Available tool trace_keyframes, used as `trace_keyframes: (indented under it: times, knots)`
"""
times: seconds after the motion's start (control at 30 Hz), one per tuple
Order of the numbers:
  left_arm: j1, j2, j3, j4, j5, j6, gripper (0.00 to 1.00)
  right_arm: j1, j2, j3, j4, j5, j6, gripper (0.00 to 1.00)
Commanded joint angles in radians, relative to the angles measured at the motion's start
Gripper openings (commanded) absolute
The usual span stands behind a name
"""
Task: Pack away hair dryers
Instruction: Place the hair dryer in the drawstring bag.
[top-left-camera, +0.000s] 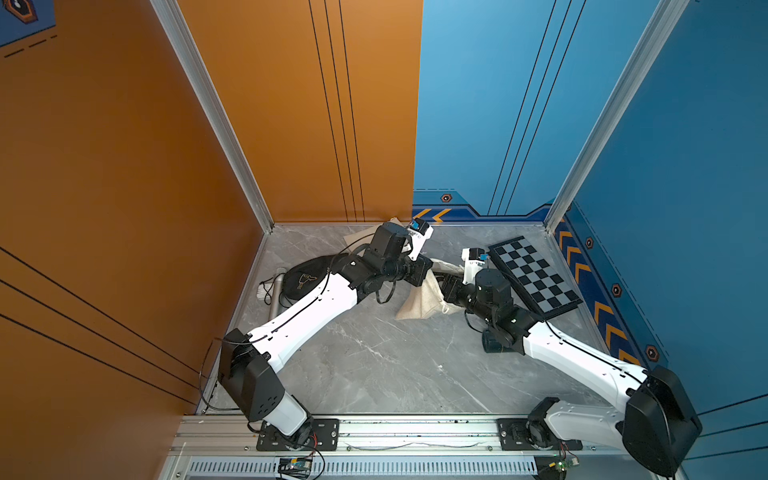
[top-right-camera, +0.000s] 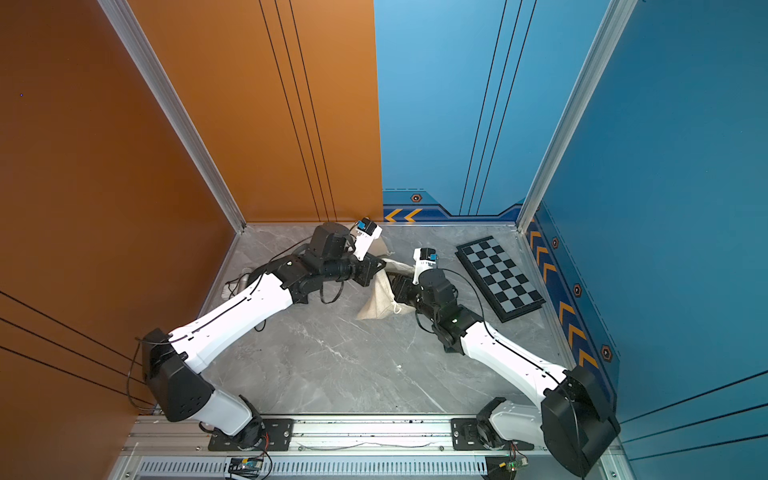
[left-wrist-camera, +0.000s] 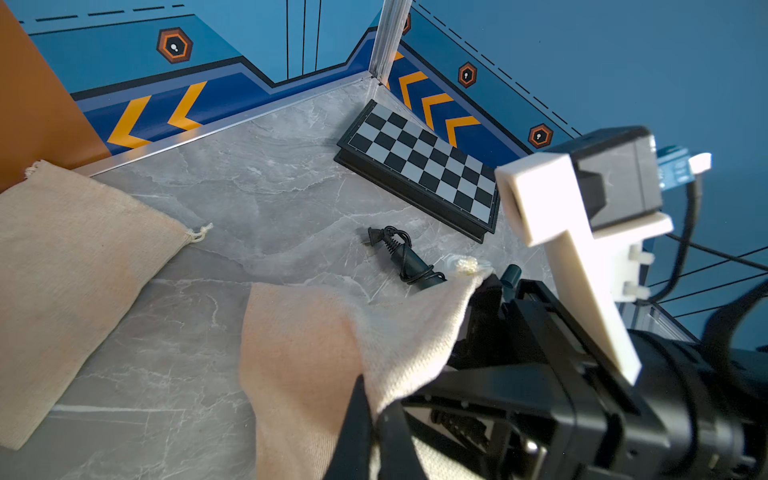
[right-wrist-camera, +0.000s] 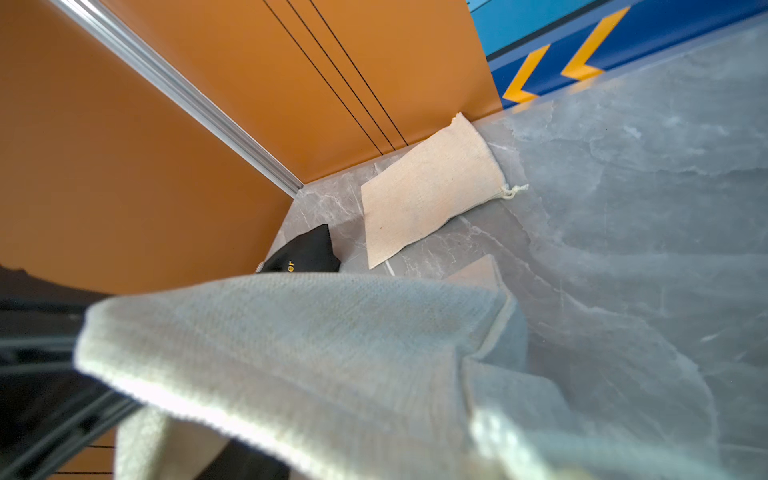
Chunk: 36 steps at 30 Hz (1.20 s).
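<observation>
Robot lab cell, walled by aluminium-framed panels (top-left-camera: 104, 166).

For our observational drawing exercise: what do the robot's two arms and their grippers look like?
The left arm and right arm match: white shells on the long links, black joint housings, a thin black cable along each shell. Each wrist carries a white camera mount with a blue plug. The left gripper has slim black jaws.
</observation>
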Motion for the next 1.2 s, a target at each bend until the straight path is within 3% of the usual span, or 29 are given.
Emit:
trace_keyframes:
  times: [0.0,0.3,0.6,0.9,1.03,1.17]
  knots:
    - [0.006,-0.043,-0.001,0.029,-0.017,0.012,0.0,0.004,0.029,-0.003,0.067,0.0,-0.045,0.57]
    - [-0.023,-0.068,-0.087,0.038,-0.007,0.077,0.0,-0.025,0.073,0.06,0.022,0.01,0.034,0.63]
    - [0.019,-0.102,-0.178,0.058,-0.027,0.128,0.0,-0.115,0.008,0.117,-0.148,-0.163,0.224,0.63]
    - [0.09,-0.039,-0.076,0.029,-0.003,0.21,0.0,-0.128,-0.252,0.043,-0.111,-0.28,0.294,0.65]
    - [0.125,0.004,0.005,-0.034,0.007,0.331,0.0,-0.138,-0.285,0.046,-0.156,-0.298,0.243,0.66]
    - [0.123,0.073,0.085,-0.12,-0.014,0.506,0.0,-0.146,-0.265,-0.031,-0.084,-0.269,0.245,0.66]
